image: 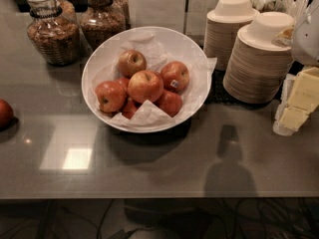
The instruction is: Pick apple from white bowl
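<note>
Likely firm, slick and bruisable: the top apple in the bowl.
Take it across its middle; pincer hangs right of the bowl, spread or pressed I cannot tell.

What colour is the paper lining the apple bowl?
Plain white paper, camera view; the gripper is at the right edge.

Seven apples, two jars, one white bowl, pincer at right.
</note>
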`<state>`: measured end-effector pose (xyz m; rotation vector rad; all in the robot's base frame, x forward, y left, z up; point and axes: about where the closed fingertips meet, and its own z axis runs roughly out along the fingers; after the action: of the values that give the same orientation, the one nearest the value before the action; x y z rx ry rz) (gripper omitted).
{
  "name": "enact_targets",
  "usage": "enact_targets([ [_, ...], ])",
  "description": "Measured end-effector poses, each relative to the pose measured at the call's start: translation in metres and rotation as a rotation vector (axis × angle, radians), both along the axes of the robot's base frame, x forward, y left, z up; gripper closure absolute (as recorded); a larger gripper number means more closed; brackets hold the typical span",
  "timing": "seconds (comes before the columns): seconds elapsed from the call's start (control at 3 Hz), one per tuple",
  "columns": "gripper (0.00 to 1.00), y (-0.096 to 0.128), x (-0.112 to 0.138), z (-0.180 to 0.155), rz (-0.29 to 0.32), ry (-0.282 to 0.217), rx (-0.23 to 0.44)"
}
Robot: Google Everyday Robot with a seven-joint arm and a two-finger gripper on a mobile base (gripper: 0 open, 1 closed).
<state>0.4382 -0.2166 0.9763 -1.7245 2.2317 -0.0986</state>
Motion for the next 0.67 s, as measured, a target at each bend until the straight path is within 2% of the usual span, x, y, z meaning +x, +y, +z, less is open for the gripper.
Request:
enact_targets([
  [0.67,0.00,0.0028,0.0015,0.0005,0.004,-0.017,0.015],
])
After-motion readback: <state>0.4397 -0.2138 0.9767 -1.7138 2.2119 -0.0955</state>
